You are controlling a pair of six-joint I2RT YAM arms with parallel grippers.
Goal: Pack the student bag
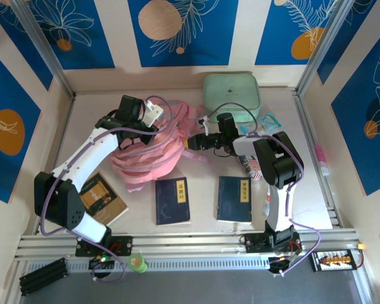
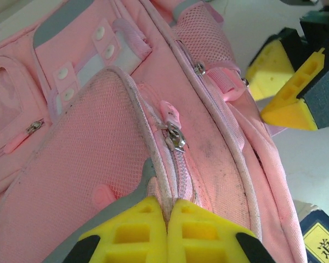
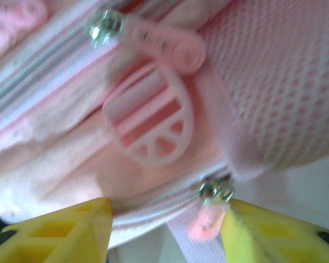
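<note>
Table (image 1: pixel 206 193): student bag (image 1: pixel 149 155) between parted right jaws, touching left jaws.

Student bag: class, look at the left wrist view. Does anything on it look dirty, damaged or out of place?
Yes. The student bag has dark grey smudges on the pink fabric beside the zipper and along the pale piping of the mesh pocket, so it looks soiled there. No tear or spill shows.
</note>
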